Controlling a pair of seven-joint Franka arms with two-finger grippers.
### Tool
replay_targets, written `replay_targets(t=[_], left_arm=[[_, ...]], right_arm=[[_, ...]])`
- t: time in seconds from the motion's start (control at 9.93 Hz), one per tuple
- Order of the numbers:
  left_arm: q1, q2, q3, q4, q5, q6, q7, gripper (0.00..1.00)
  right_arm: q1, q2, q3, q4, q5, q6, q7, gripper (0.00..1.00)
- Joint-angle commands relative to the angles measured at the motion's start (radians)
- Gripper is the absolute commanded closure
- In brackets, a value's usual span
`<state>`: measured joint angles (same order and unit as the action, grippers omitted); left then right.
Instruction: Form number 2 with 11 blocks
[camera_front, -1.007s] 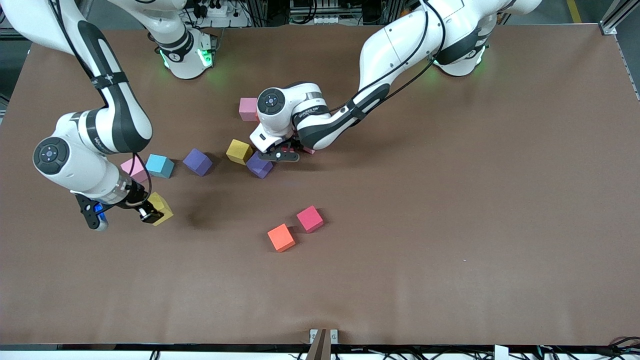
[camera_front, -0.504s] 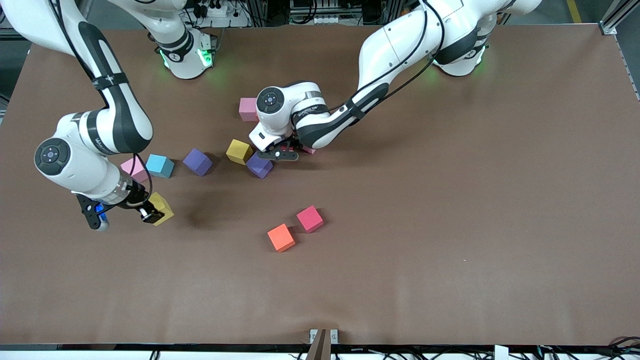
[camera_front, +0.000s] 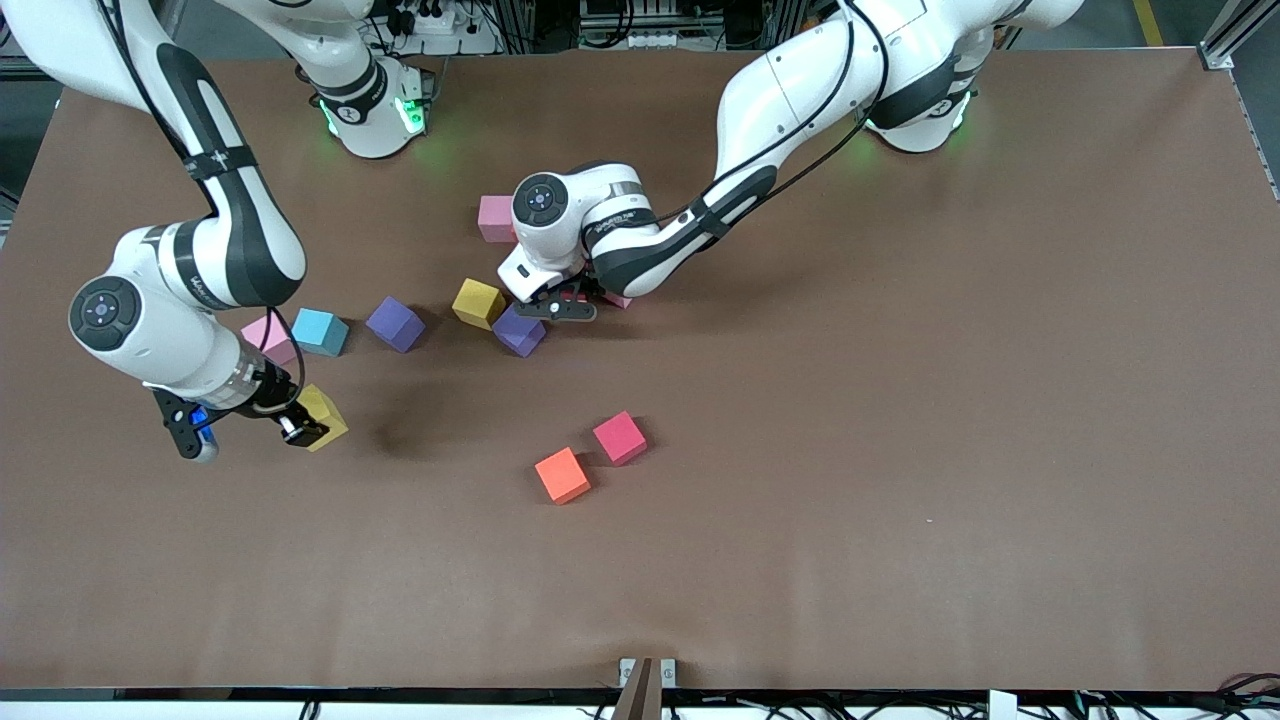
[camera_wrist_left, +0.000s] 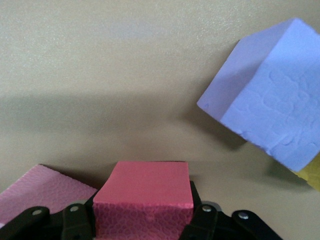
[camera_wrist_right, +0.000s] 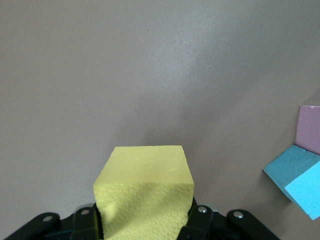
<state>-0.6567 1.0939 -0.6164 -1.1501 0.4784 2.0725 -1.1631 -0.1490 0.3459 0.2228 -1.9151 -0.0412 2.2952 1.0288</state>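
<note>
The right hand holds a yellow block between its 2 black fingers. The brown counter lies under it. At the edge sit a light blue block and a pink block, touching each other.

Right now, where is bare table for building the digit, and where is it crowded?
Bare: the table toward the left arm's end, and everything nearer the camera than the orange block and crimson block. Crowded: around the left gripper, purple block and yellow block.
</note>
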Motion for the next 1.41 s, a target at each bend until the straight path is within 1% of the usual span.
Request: replay_targets(t=[0.0, 0.2, 0.3, 0.4, 0.5, 0.6, 0.7, 0.81, 0.91, 1.21, 1.31], left_arm=[[-0.015, 0.023, 0.007, 0.015, 0.018, 0.009, 0.016, 0.45], [-0.015, 0.023, 0.007, 0.015, 0.019, 0.011, 0.016, 0.37], [-0.015, 0.023, 0.009, 0.015, 0.02, 0.011, 0.016, 0.37], [-0.015, 0.024, 0.009, 0.015, 0.02, 0.017, 0.01, 0.3], [-0.015, 0.023, 0.009, 0.015, 0.02, 0.017, 0.008, 0.29], [-0.015, 0.023, 0.007, 0.015, 0.02, 0.017, 0.006, 0.23], [-0.015, 0.023, 0.007, 0.015, 0.02, 0.017, 0.006, 0.23], [-0.015, 0.023, 0.007, 0.015, 0.02, 0.018, 0.005, 0.19], [-0.017, 0.023, 0.009, 0.015, 0.02, 0.018, 0.003, 0.07], [-0.015, 0.021, 0.007, 0.015, 0.02, 0.017, 0.003, 0.06], [-0.014, 0.012, 0.007, 0.017, 0.02, 0.017, 0.002, 0.04]], right_arm=[[0.005, 0.004, -0.002, 0.013, 0.012, -0.003, -0.001, 1.0], [0.006, 0.004, -0.002, 0.013, 0.012, -0.003, -0.001, 1.0], [0.005, 0.004, -0.002, 0.013, 0.012, -0.003, -0.001, 1.0], [0.005, 0.004, -0.002, 0.013, 0.012, -0.003, -0.001, 1.0], [0.005, 0.004, -0.002, 0.013, 0.012, -0.003, -0.001, 1.0], [0.005, 0.004, -0.002, 0.013, 0.012, -0.003, -0.001, 1.0], [0.005, 0.004, -0.002, 0.013, 0.012, -0.003, -0.001, 1.0], [0.005, 0.005, -0.002, 0.013, 0.012, -0.003, -0.001, 1.0], [0.006, 0.005, -0.002, 0.013, 0.012, -0.003, -0.001, 1.0], [0.005, 0.005, -0.002, 0.013, 0.012, -0.003, -0.001, 1.0], [0.005, 0.005, -0.002, 0.013, 0.012, -0.003, -0.001, 1.0]])
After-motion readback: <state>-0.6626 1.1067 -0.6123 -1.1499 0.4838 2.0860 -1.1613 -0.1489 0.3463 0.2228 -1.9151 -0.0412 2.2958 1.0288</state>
